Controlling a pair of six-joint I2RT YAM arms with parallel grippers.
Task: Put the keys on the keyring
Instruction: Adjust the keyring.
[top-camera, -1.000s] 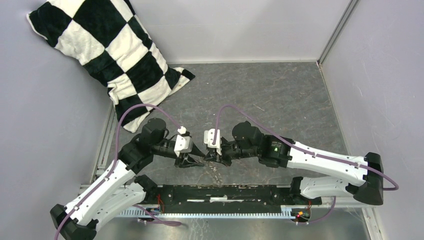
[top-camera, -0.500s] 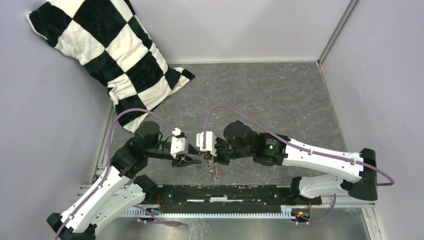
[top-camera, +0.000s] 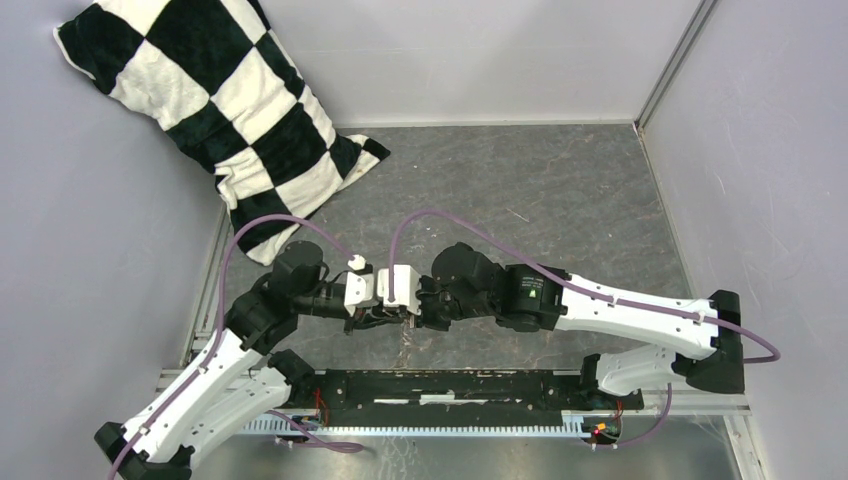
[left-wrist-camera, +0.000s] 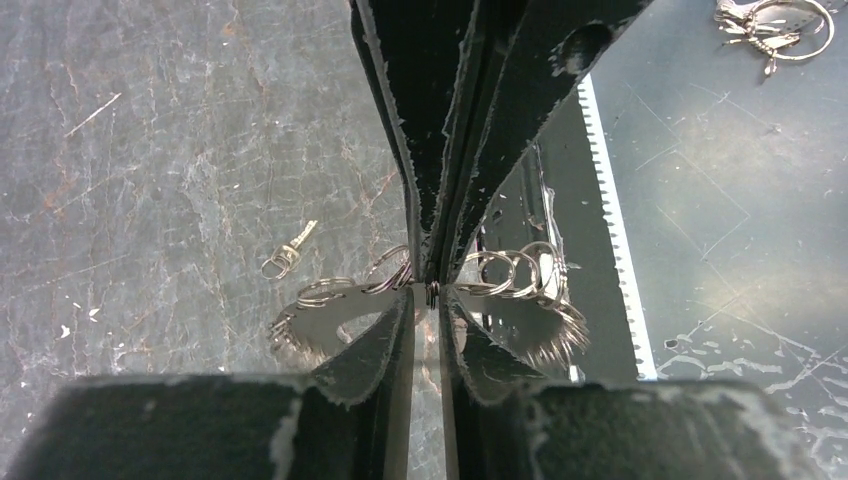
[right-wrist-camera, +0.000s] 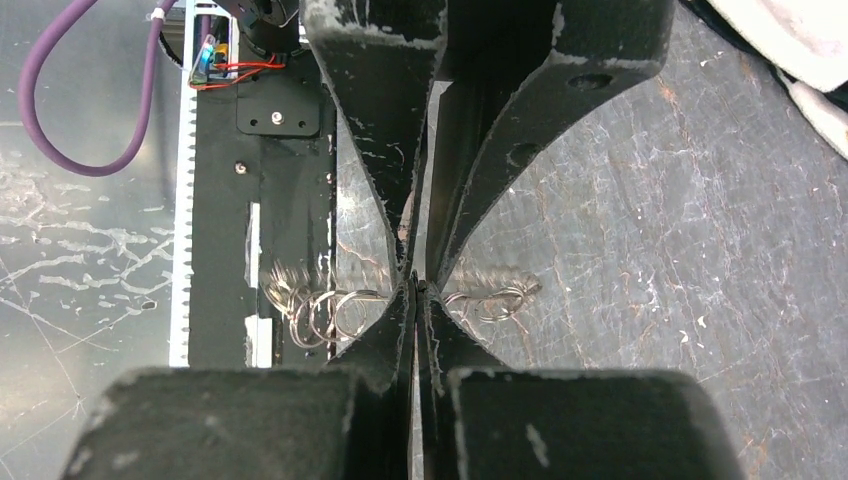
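Observation:
The keyring (left-wrist-camera: 520, 272), a chain of small silver rings, hangs between my two grippers well above the table near its front edge; it also shows in the right wrist view (right-wrist-camera: 330, 305). No red tag shows. My left gripper (left-wrist-camera: 431, 295) is shut on one ring at its tips. My right gripper (right-wrist-camera: 416, 285) is shut on the chain from the opposite side, tip to tip with the left. In the top view the left gripper (top-camera: 383, 318) and the right gripper (top-camera: 407, 316) meet and the rings hang below their tips. A tiny silver key (left-wrist-camera: 288, 255) lies on the table beyond the chain.
A black-and-white checked pillow (top-camera: 215, 100) leans in the back left corner. The black rail (top-camera: 450, 385) runs along the front edge right under the grippers. A second loose ring with small metal pieces (left-wrist-camera: 778, 22) lies on the metal shelf beyond the rail.
The right gripper has moved left, carrying the hanging ring chain, and now meets the left gripper tip to tip. The left gripper now grips the chain too.

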